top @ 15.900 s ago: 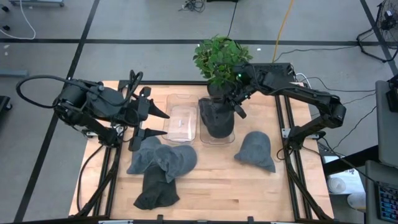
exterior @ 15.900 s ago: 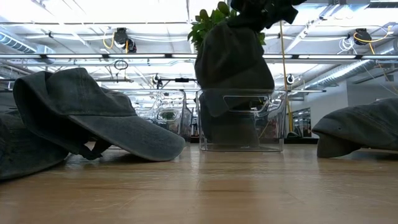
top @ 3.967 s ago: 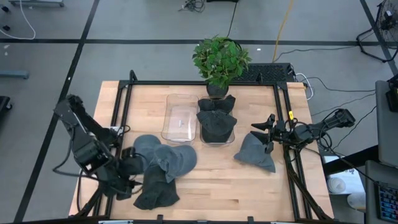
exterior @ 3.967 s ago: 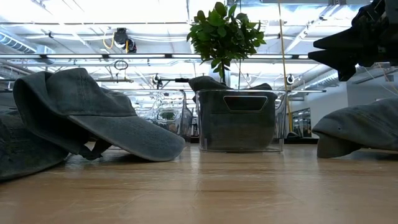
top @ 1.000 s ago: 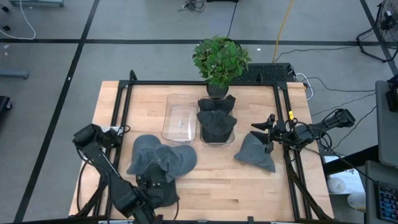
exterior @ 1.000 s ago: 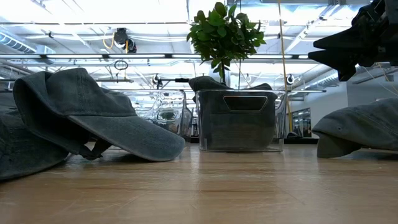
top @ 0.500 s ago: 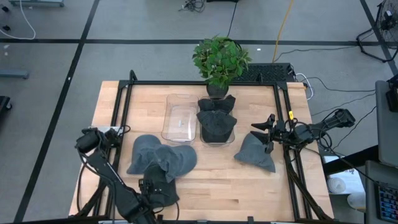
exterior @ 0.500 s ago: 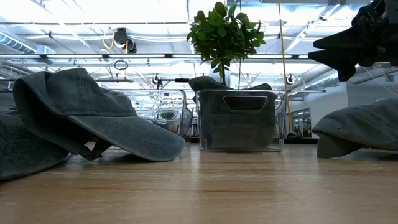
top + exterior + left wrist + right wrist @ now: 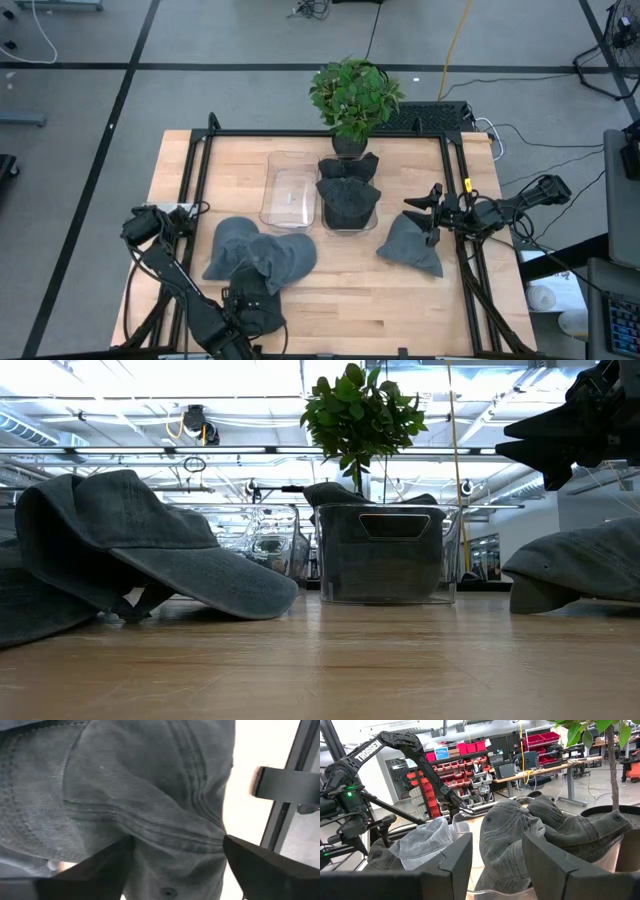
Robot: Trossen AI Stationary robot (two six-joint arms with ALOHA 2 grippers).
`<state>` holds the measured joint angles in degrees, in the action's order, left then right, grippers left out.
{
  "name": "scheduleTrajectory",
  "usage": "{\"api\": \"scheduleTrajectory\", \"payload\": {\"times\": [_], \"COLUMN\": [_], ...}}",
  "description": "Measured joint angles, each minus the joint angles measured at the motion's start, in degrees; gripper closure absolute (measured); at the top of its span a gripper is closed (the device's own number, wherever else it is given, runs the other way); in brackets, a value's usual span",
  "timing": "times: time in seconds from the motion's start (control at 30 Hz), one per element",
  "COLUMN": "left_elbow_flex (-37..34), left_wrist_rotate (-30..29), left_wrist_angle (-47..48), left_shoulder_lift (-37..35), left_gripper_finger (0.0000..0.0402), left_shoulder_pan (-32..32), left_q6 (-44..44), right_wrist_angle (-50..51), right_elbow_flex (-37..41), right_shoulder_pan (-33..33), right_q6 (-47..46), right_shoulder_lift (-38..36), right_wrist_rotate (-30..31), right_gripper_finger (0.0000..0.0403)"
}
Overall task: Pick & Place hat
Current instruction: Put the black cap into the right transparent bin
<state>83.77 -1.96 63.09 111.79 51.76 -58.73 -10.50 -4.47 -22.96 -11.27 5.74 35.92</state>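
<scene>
Three grey hats overlap at the table's near left: two paler caps (image 9: 275,255) (image 9: 130,540) and a darker hat (image 9: 252,308) at the near edge. My left gripper (image 9: 245,300) (image 9: 177,839) is open, down on that darker hat. A single grey hat (image 9: 410,243) (image 9: 580,565) lies flat on the right. My right gripper (image 9: 420,215) (image 9: 530,440) (image 9: 497,845) hovers open just above its far edge, touching nothing. A clear bin (image 9: 348,200) (image 9: 385,555) holds several dark hats. My left gripper comes at the darker hat from above, pointing down. Its open fingers (image 9: 250,865) stand on either side of a raised fold in the crown (image 9: 170,832) and reach into the cloth. The hat lies on the table, partly under the paler caps.
An empty clear bin (image 9: 290,190) stands left of the filled one. A potted plant (image 9: 355,95) sits at the far edge behind the bins. A black frame (image 9: 205,150) runs round the tabletop. Bare wood shows between the hat pile and the right hat.
My left gripper has come down onto the darker hat while the arm's elbow drifted toward the near edge. The paler cap on the pile has shifted slightly leftward and sagged. The right arm has moved from the filled bin to the right hat and opened its gripper.
</scene>
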Motion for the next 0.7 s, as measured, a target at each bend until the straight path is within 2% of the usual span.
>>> {"api": "scheduleTrajectory", "payload": {"times": [0.1, 0.37, 0.4, 0.7], "left_elbow_flex": [0.0, 0.0, 0.0, 1.0], "left_wrist_rotate": [-0.3, 0.2, 0.4, 0.7], "left_wrist_angle": [0.1, 0.2, 0.1, 1.6], "left_shoulder_lift": [0.0, 0.0, 0.0, -1.7], "left_gripper_finger": [0.016, 0.0367, 0.0382, 0.0397], "left_shoulder_pan": [-0.2, -0.5, -0.5, -0.5], "left_q6": [1.1, 2.1, 2.5, 2.0], "right_wrist_angle": [0.0, 0.0, 0.0, 0.0], "right_elbow_flex": [0.0, 0.0, 0.0, 0.0], "right_shoulder_pan": [0.0, 0.0, 0.0, 0.0], "right_q6": [0.0, 0.0, 0.0, 0.0], "right_shoulder_lift": [0.0, 0.0, 0.0, 0.0], "right_wrist_rotate": [0.0, 0.0, 0.0, 0.0], "right_gripper_finger": [0.0243, 0.0243, 0.0243, 0.0243]}}
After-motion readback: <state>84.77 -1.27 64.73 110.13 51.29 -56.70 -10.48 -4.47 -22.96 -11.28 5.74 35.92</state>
